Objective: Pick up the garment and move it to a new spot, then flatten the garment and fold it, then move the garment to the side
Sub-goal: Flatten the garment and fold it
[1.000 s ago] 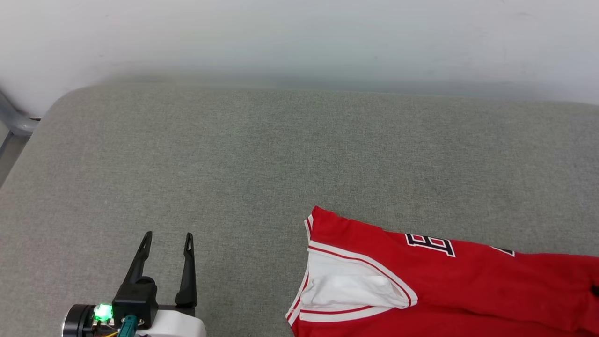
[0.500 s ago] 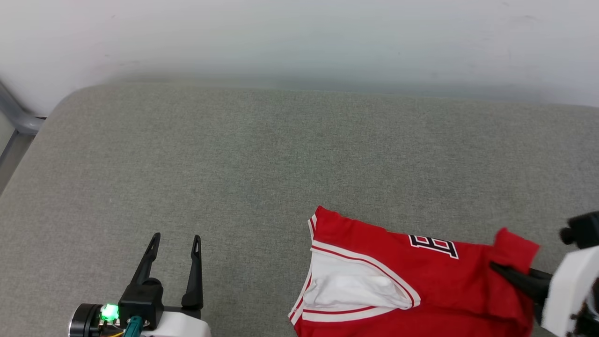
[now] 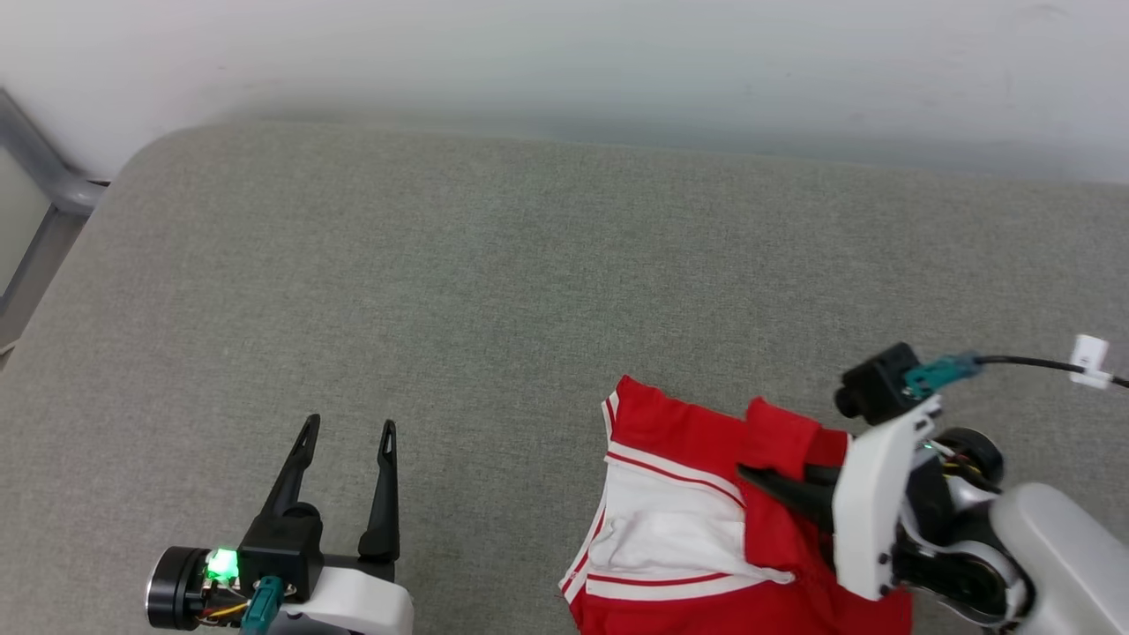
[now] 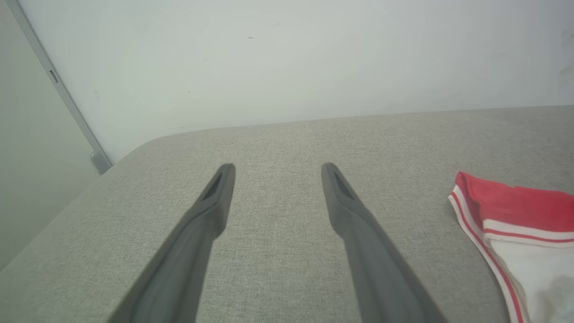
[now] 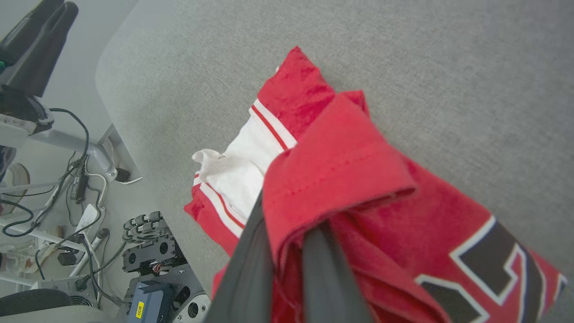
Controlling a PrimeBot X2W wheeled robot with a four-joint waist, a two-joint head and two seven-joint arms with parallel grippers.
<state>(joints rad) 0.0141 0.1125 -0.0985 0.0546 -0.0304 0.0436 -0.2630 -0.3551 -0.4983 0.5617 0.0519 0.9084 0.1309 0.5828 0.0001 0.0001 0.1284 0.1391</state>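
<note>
Folding looked to be the step in hand, with the garment's right side held up over its own middle. To do it well, the left gripper (image 3: 348,425), which hovered over bare worktop (image 3: 529,265) by the near edge with its jaws spread wide and empty, would have done best to come across and pin the left edge of the garment (image 3: 670,423) so the cloth could not slide. The right gripper (image 3: 757,476) needed to stay low, carry its pinch straight across, and let go only once the lifted edge lined up with the striped trim (image 3: 670,472) below. The risk, as I judged it, lay in dragging the whole shirt rather than folding it.

The garment lay at the near edge of the worktop, right of the middle, with the white-lined neck opening uppermost on its left part. It sat well apart from the left jaws, off to their right and untouched. The right jaws were pressed together on a fold of red cloth that draped over their tips, and the black lettering (image 5: 493,264) lay just beside them.
</note>
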